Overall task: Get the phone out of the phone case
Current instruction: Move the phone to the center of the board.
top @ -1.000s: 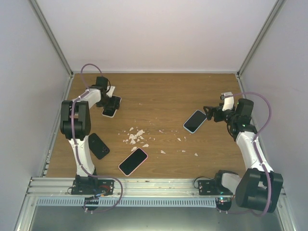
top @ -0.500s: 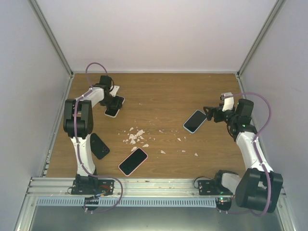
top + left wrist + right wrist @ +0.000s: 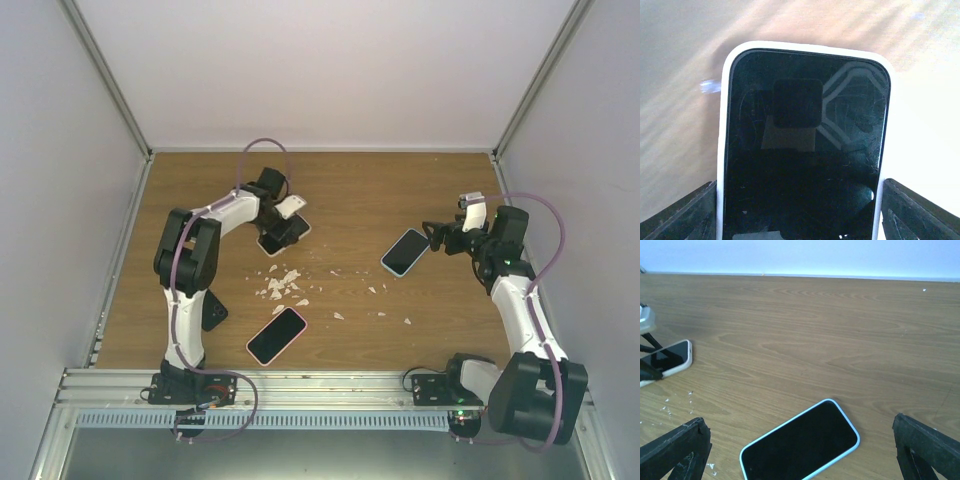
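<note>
Wood table (image 3: pixel 350 190), white walls: left gripper (image 3: pixel 288 226) clamps the phone (image 3: pixel 802 150) by its long edges, left of centre; right gripper (image 3: pixel 436 237) gapes wide beside a blue phone (image 3: pixel 800 440); likely presenting step, and next calls for peeling the white case (image 3: pixel 723 125) off.

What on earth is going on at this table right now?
Two robot arms are working on cased phones. The left gripper grips a phone in a white case by its long sides, over the far left-centre of the table. The right gripper stands wide open beside a phone in a light blue case, which lies flat and unheld. A phone in a pink case lies nearer the front, with white scraps scattered mid-table. Both handled phones sit in their cases.
</note>
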Robot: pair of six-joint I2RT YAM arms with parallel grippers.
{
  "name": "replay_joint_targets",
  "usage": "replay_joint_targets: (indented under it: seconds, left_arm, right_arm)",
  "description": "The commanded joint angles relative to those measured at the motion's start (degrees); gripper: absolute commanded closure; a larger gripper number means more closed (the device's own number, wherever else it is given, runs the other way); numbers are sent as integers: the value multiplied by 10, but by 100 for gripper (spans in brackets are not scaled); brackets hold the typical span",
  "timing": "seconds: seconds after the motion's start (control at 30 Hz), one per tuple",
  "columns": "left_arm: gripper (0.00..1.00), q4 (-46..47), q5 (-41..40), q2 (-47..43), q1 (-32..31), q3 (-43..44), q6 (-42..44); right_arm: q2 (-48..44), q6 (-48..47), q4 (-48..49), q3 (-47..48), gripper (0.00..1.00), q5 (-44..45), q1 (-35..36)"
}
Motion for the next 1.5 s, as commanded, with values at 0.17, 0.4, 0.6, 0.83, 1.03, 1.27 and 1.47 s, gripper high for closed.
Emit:
replay_joint_targets:
  seconds: [0.17,0.4,0.6,0.83,1.03,1.27,1.47]
  left_arm:
    - [20,-29,63,-38,-120,-35,124]
    - [21,-38,83,-58,-191,-50,195]
    - [21,-51,100,-70,-225,-66,253]
    - [1,-25,73,-96,-233,-95,267]
    - [1,5,52,-147,-229,-123,245]
    - [1,79,3,-224,-217,-213,219]
    - [1,133,-27,-289,-217,-290,203]
  right_arm:
    - [-16,-9,5,-6,0,-47,-5]
    - [-30,-28,-10,-4,0,-83,-6]
    - [-29,-54,-34,4,0,-115,-6]
    - [-14,-83,-61,23,1,-124,-5]
    - [50,-121,-115,98,1,-87,25]
    - [129,-170,-157,172,0,3,143]
    - [194,-196,-165,206,0,87,225]
